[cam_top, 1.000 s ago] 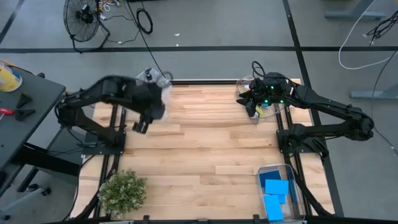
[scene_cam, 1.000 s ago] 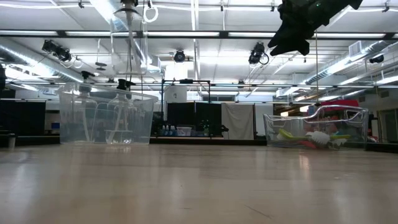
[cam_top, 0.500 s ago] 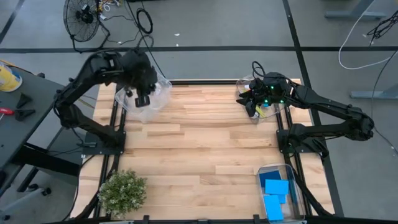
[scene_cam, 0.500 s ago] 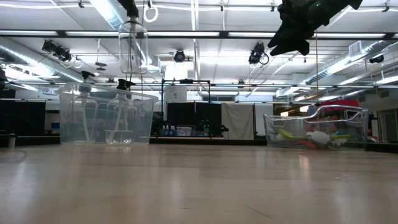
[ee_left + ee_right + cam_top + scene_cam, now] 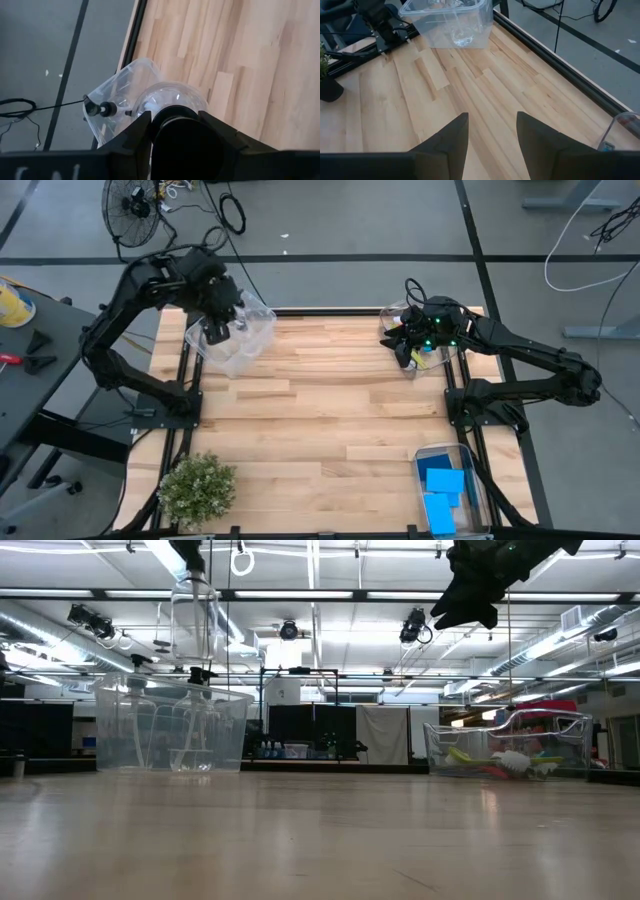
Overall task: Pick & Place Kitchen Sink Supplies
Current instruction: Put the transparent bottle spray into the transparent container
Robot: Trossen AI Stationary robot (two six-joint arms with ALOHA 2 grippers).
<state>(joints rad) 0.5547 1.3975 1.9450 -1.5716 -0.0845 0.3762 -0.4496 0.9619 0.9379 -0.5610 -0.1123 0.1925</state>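
Note:
A small clear bottle (image 5: 195, 620) with a black top hangs high over the clear bin (image 5: 240, 340) at the table's far left corner, with my left gripper (image 5: 215, 328) shut on it. In the left wrist view the bottle's round body (image 5: 170, 100) shows beyond the fingers, with the bin (image 5: 132, 82) under it. Other clear bottles (image 5: 195, 725) stand in that bin. My right gripper (image 5: 410, 352) hovers open over the far right corner, nothing between its fingers (image 5: 540, 145). Brushes (image 5: 500, 758) lie in a bin there. My left gripper pinches the bottle's black top (image 5: 175, 137) between its two fingers (image 5: 134, 136). They come steeply from above. The bottle hangs below them, about upright and lifted clear, above the bin's open top.
A clear bin with blue sponges (image 5: 445, 485) stands at the near right corner. A bushy potted plant (image 5: 197, 488) stands at the near left corner. The bare wooden tabletop (image 5: 330, 410) lies between them. A fan and cables are on the floor beyond the far edge.
My left gripper has swung toward the table's far left corner, rising a little and rolling, and carried the bottle from over the bare wood to above the clear bin. The bottle has stayed hanging below the fingers.

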